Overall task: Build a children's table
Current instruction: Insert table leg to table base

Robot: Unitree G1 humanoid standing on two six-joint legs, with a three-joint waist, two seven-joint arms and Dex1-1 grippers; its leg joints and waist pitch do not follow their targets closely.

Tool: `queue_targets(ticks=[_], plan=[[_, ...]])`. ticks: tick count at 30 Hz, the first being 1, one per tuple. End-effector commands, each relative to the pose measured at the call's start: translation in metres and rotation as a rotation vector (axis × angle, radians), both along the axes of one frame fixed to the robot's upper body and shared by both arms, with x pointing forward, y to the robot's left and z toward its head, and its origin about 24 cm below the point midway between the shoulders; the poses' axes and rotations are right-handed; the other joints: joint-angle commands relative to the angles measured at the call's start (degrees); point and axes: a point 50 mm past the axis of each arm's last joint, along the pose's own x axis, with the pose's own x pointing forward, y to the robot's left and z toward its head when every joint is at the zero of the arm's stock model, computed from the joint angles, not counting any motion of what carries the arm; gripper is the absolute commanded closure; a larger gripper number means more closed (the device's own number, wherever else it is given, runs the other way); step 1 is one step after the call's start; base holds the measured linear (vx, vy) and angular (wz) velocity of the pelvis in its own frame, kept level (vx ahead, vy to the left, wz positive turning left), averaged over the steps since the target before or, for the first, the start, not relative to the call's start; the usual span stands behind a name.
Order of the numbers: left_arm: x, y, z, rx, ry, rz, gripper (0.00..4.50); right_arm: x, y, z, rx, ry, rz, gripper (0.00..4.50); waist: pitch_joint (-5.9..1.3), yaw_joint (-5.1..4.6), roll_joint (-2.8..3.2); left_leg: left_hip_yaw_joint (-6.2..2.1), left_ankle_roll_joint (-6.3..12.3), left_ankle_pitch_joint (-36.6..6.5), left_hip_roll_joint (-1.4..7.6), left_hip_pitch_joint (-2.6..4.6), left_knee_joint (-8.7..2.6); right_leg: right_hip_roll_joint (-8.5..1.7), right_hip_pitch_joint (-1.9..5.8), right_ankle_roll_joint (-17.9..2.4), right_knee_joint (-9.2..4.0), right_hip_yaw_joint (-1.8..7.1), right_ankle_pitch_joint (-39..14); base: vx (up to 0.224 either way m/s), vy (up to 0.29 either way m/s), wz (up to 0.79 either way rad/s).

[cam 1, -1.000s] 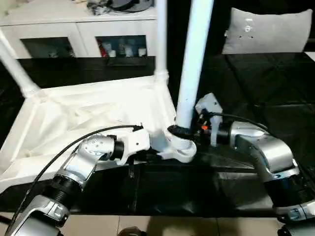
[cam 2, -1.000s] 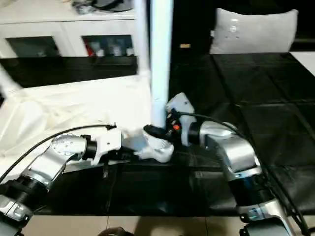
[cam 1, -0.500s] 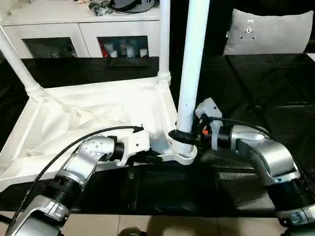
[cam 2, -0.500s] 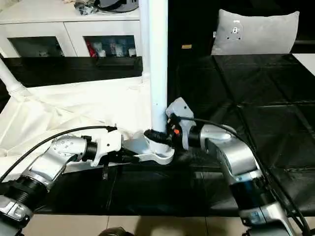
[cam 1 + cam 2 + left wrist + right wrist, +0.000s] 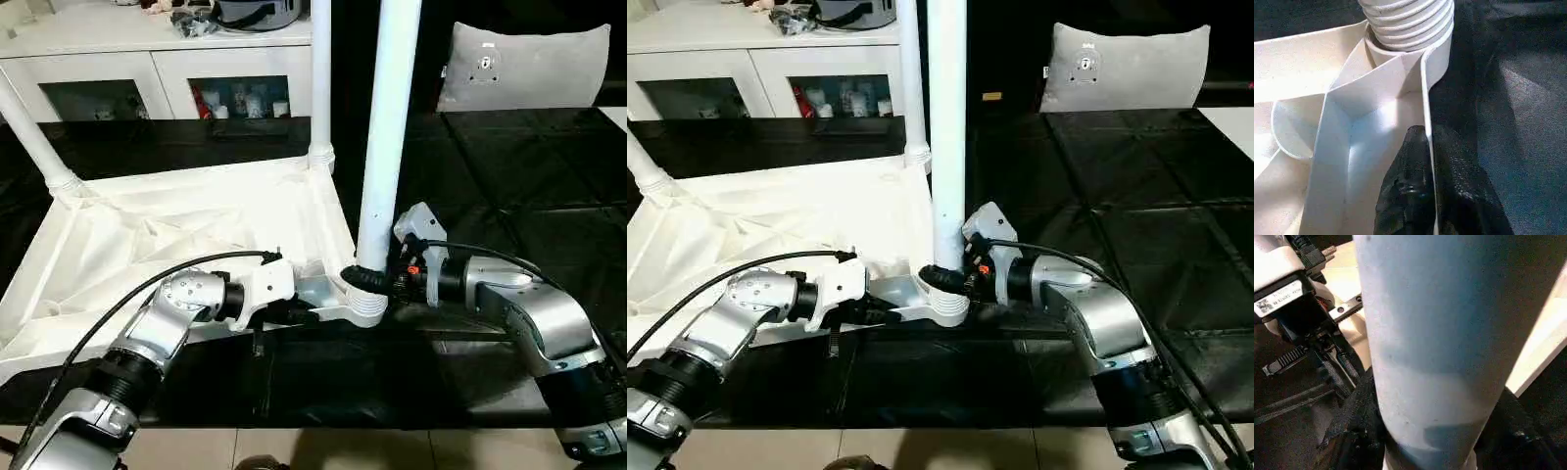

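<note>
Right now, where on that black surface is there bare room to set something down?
The black surface lies bare between the grey cushion and the right arm, and in front of both forearms. It is crowded at the tabletop corner, where the right pincer grips the leg and the left pincer pinches the rim.

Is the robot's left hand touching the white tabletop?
Touching. In the left wrist view the left gripper has its jaws pinched on the tabletop's thin rim, one black finger on each side.
</note>
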Motion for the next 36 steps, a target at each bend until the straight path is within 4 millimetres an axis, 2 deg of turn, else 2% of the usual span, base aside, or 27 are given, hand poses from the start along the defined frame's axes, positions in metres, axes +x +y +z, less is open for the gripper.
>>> queue_targets(ticks=[1,13,15,17,18,19,23,25,26,27,28,32,33,34,36], plan=[[-0.001,0.002,-0.001,0.027,-0.004,-0.028,4.50,0.001,-0.001,-0.004,-0.020,0.012,-0.006,2.60,-3.55,-0.09,-0.67,-2.92,2.18,-5.54,6.30,0.30,-4.80,-7.10,3.35,-5.29,-4.84,5.39,-13.02,0.000,0.000,0.00],[0.000,0.001,0.002,0.025,-0.012,-0.031,4.50,0.008,0.001,-0.018,0.078,0.091,-0.048,2.60,-3.21,-0.42,-0.34,-3.07,0.86,-8.98,6.47,0.67,-5.18,-7.27,3.28,-5.29,-5.40,5.41,-17.18,0.000,0.000,0.00],[0.001,0.002,0.002,0.024,-0.012,-0.028,4.50,0.007,-0.001,-0.021,0.109,0.109,-0.067,2.60,-3.29,-0.31,-0.13,-3.13,0.74,-8.61,6.47,0.59,-5.17,-7.32,3.35,-5.51,-5.28,5.47,-16.45,0.000,0.000,0.00],[0.001,0.002,0.002,0.023,-0.012,-0.027,4.50,0.006,-0.003,-0.022,0.121,0.115,-0.078,2.60,-3.36,-0.33,-0.29,-3.11,0.83,-8.05,6.53,0.52,-5.15,-7.31,3.40,-5.70,-5.13,5.51,-15.09,0.000,0.000,0.00],[0.000,0.003,0.003,0.021,-0.009,-0.024,4.50,0.004,-0.007,-0.027,0.154,0.133,-0.114,2.60,-3.42,-0.21,0.47,-3.16,0.78,-7.87,6.53,0.48,-5.09,-7.37,3.37,-6.06,-4.99,5.52,-13.93,0.000,0.000,0.00],[0.000,0.004,0.002,0.019,-0.008,-0.023,4.50,0.003,-0.010,-0.031,0.177,0.144,-0.137,2.60,-3.40,-0.30,0.21,-3.10,0.84,-8.07,6.58,0.44,-5.14,-7.31,3.37,-6.07,-5.13,5.51,-13.69,0.000,0.000,0.00],[0.000,0.004,0.002,0.018,-0.004,-0.022,4.50,-0.003,-0.015,-0.039,0.222,0.158,-0.181,2.60,-3.44,-0.24,0.83,-3.20,0.56,-9.10,6.53,0.48,-5.18,-7.27,3.48,-6.66,-5.10,5.33,-12.47,0.000,0.000,0.00],[0.001,0.004,0.003,0.015,-0.002,-0.022,4.50,-0.007,-0.016,-0.043,0.247,0.161,-0.195,2.60,-3.39,-0.23,1.39,-3.17,0.53,-9.78,6.34,0.48,-5.14,-7.29,3.49,-6.50,-5.28,5.28,-13.75,0.000,0.000,0.00],[0.001,0.004,0.003,0.014,-0.001,-0.022,4.50,-0.009,-0.017,-0.045,0.252,0.161,-0.199,2.60,-3.33,-0.28,1.09,-3.15,0.58,-10.03,6.36,0.49,-5.22,-7.22,3.50,-6.17,-5.43,5.27,-14.63,0.000,0.000,0.00],[0.002,0.004,0.003,0.014,-0.001,-0.022,4.50,-0.010,-0.017,-0.045,0.257,0.160,-0.202,2.60,-3.31,-0.29,1.04,-3.15,0.64,-10.07,6.31,0.47,-5.23,-7.18,3.50,-5.99,-5.46,5.22,-15.14,0.000,0.000,0.00],[0.002,0.003,0.003,0.012,0.000,-0.021,4.50,-0.013,-0.018,-0.048,0.271,0.157,-0.210,2.60,-3.23,-0.24,1.35,-3.14,0.70,-10.52,6.37,0.56,-5.25,-7.20,3.36,-5.46,-5.71,5.25,-16.17,0.000,0.000,0.00],[0.004,0.002,0.004,0.010,0.000,-0.021,4.50,-0.024,-0.021,-0.056,0.296,0.149,-0.247,2.60,-3.19,-0.23,1.71,-3.36,0.63,-11.41,6.52,0.55,-5.50,-7.25,3.35,-5.11,-5.79,5.21,-16.58,0.000,0.000,0.00],[0.004,0.002,0.004,0.010,0.000,-0.021,4.50,-0.025,-0.023,-0.058,0.278,0.139,-0.255,2.60,-3.13,-0.26,1.88,-3.39,0.54,-11.87,6.51,0.61,-5.53,-7.25,3.28,-5.05,-5.81,5.18,-17.14,0.000,0.000,0.00],[0.005,0.002,0.004,0.010,0.000,-0.022,4.50,-0.026,-0.024,-0.060,0.255,0.127,-0.260,2.60,-3.07,-0.42,1.72,-3.33,0.49,-12.44,6.38,0.59,-5.55,-7.25,3.31,-4.65,-5.98,5.18,-18.38,0.000,0.000,0.00],[0.005,0.003,0.004,0.013,0.000,-0.024,4.50,-0.028,-0.028,-0.063,0.148,0.077,-0.248,2.60,-2.88,-0.53,1.89,-3.24,0.59,-12.81,5.99,0.58,-5.47,-7.26,3.32,-3.63,-6.46,5.11,-21.31,0.000,0.000,0.00]])
